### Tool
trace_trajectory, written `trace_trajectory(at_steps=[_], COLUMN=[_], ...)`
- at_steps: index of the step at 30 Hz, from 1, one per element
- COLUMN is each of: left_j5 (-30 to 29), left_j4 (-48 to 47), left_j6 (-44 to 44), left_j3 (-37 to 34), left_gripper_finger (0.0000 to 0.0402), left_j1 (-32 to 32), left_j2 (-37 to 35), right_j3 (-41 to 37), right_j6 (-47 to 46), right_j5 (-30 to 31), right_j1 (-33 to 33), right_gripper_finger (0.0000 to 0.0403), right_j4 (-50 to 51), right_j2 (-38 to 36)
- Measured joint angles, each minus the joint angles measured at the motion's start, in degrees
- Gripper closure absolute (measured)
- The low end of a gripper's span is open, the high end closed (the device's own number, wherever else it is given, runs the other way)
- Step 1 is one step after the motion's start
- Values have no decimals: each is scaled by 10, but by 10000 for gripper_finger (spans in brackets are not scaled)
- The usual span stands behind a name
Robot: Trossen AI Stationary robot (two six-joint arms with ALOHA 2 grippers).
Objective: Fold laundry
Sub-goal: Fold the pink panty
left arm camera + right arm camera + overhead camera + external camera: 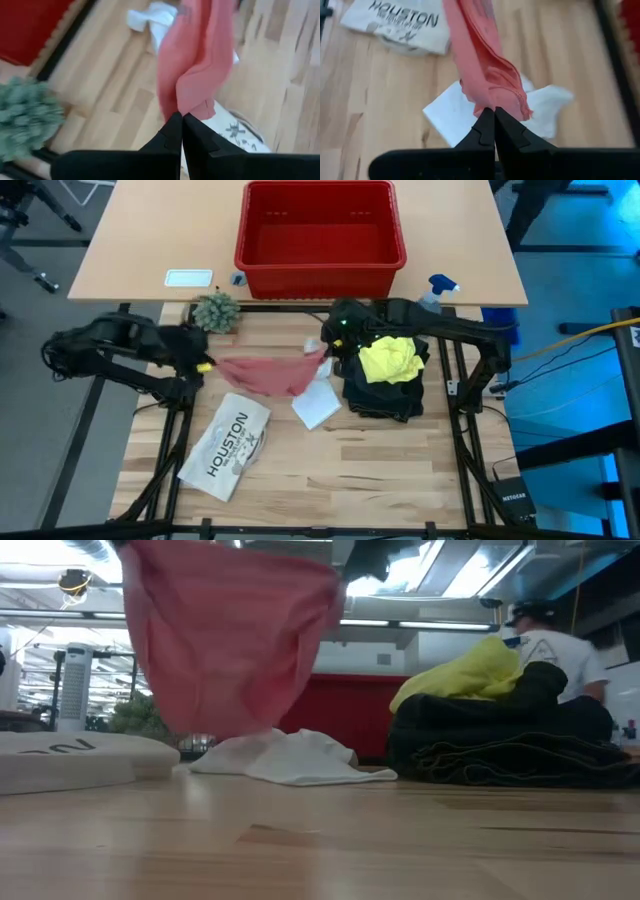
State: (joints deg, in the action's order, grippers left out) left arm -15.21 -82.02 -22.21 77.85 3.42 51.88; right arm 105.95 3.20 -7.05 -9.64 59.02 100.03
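The pink cloth (268, 372) hangs stretched in the air above the table (330, 470), held at its two ends and sagging in the middle. The left gripper (181, 119) is clamped on one end of it, fingers pressed together over a bunched corner; the right gripper (494, 114) is clamped the same way on the opposite end, fingers together on the hem. In the low view the pink cloth (235, 640) is clear of the table surface, its lower edge just above the white cloth (285, 758).

The white cloth (316, 404) lies crumpled on the table directly below the pink cloth's right-arm end. Beside the pink cloth on that same side sits a heap of dark trousers (385, 392), with the yellow T-shirt (390, 360) bunched on top of them. On the near side of the pink cloth, below its left-arm end, lies the flat white item printed "HOUSTON" (227, 445). Beyond the pink cloth, on the far table, stands the red basket (320, 240); a small green plant (216, 311) sits near the pink cloth's left-arm end, and a blue spray bottle (438, 288) stands past the trousers. In the low view a person (550, 650) in a white shirt shows behind the heap.
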Motion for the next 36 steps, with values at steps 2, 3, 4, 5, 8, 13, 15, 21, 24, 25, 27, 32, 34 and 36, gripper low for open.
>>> trace_trajectory(at_steps=[2,3,4,5,8,13,15,21,24,25,27,32,34,36], left_j5=[19,38,56,76,85,-18,-32,-30,-30,-31,-32,22,70,112], left_j4=[46,70,92,112,141,127,119,148,200,219,264,356,379,393], left_j6=[-4,-11,-20,-32,-44,-2,1,30,44,47,48,62,63,61], left_j3=[-31,-41,-53,-62,-78,-103,-120,-211,-264,-278,-305,-337,-337,-337], left_gripper_finger=[401,401,401,401,401,401,401,401,401,401,401,401,401,401], left_j1=[8,11,16,23,46,27,1,-88,-135,-149,-176,-215,-220,-219], left_j2=[4,7,10,13,27,33,33,33,33,33,33,33,33,33], right_j3=[-27,-36,-40,-43,-47,-47,-47,-47,-57,-61,-69,-75,-75,-75], right_j6=[0,0,0,2,28,79,90,118,121,121,121,133,151,156], right_j5=[-20,-32,-42,-49,-59,-83,-100,-164,-171,-176,-185,-223,-237,-254], right_j1=[-1,-1,-1,3,7,-32,-59,-124,-150,-158,-171,-184,-185,-185], right_gripper_finger=[403,403,403,403,403,403,403,403,403,403,403,403,403,403], right_j4=[-18,-22,-22,-22,-20,-30,-30,-71,-94,-100,-114,-98,-80,-60], right_j2=[0,1,1,1,1,8,20,61,88,95,106,128,128,127])
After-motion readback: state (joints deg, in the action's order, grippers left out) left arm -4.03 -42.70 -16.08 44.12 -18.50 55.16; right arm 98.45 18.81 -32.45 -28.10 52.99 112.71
